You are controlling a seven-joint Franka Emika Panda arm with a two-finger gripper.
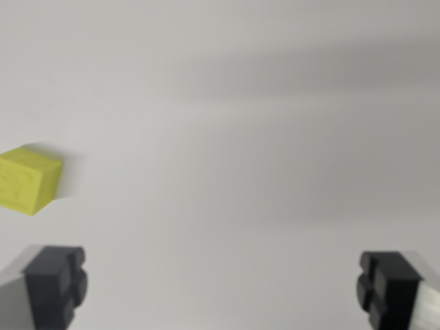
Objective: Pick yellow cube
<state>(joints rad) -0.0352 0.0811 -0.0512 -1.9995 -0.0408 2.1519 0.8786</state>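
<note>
Now we see our hand [220, 289] released, its fingers [55, 283] wide apart above a plain white worktop [240, 137]; the yellow cube [27, 180] sits at the wrist view's left.

Wrist view: yellow cube [27, 180] sat on the white table [227, 137] at the view's left edge, partly cut off. Claw [221, 289] was spread wide, black fingertips [58, 285] low in both corners, nothing between them. Cube lay above the left fingertip, apart. Picture blurred.
</note>
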